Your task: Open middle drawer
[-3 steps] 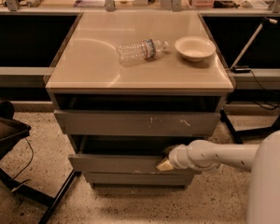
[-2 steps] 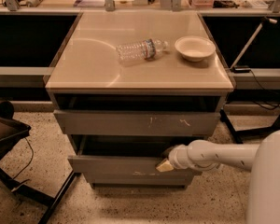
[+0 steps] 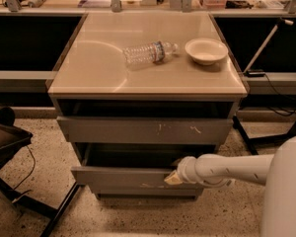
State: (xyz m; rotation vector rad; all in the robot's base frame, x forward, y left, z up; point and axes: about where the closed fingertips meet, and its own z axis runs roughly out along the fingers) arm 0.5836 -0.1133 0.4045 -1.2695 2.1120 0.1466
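Middle drawer (image 3: 123,177) sits low in the cabinet (image 3: 69,113), below the wider front with white scratches (image 3: 113,130) and above the narrowest front (image 3: 148,195). It stands partly out, and a dark gap shows the inside behind its front.

The cabinet's pale surface (image 3: 89,68) carries 2 things, both well apart from the work. The white arm (image 3: 232,169) reaches in from the right, roughly level with the middle drawer.

The plastic bottle (image 3: 149,53) lies on its side near the middle of the surface, and the shallow bowl (image 3: 206,51) stands upright just to its right.

The pincer (image 3: 171,178) is at the top edge of the middle drawer's front, right of centre and seemingly touching it. Whether it is spread or pressed together I cannot tell.

The step in hand looks like the pull itself, with some travel still to go. As the front has no handle, the hold on its top edge is all there is, so the pull should run straight out along the slides, level and steady. An off-centre hold may twist the drawer and make it bind. A slow draw without lifting or dipping should keep the contact from slipping off the lip.
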